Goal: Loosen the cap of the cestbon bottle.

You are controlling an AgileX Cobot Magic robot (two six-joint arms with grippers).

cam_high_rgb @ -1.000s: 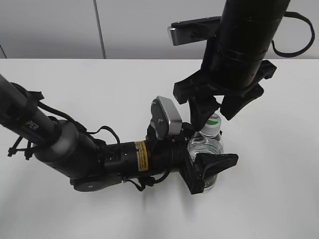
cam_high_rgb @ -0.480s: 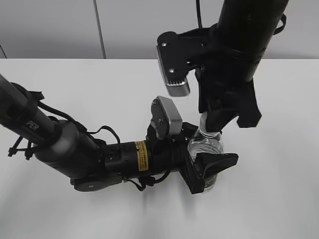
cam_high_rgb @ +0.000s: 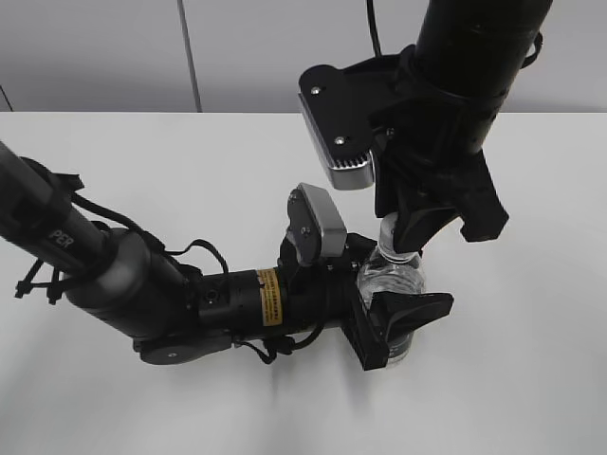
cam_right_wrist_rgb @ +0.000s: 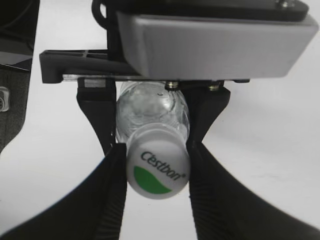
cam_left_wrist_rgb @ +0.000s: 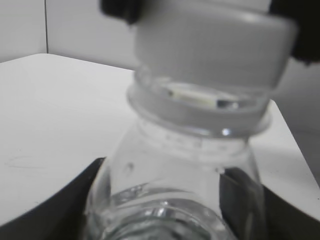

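The clear cestbon bottle (cam_high_rgb: 391,281) stands upright on the white table. My left gripper (cam_high_rgb: 403,327) is shut on its body; its black fingers flank the bottle (cam_left_wrist_rgb: 180,185) in the left wrist view (cam_left_wrist_rgb: 175,210). The white cap (cam_right_wrist_rgb: 157,168), with a green half-moon and "Cestbon" text, sits on the neck; its side shows in the left wrist view (cam_left_wrist_rgb: 210,45). My right gripper (cam_right_wrist_rgb: 157,172) comes down from above and is shut on the cap, one finger pressed on each side. In the exterior view the right gripper (cam_high_rgb: 403,242) hides part of the cap. The label band is hidden.
The white table (cam_high_rgb: 531,379) spreads all round the bottle. A pale wall (cam_high_rgb: 114,47) rises behind the table's far edge. The left arm (cam_high_rgb: 142,284) lies across the table's left half with loose cables.
My right gripper has turned about the bottle's axis and closed on the cap, which was visible between open fingers one second ago. The left gripper and bottle stayed still.
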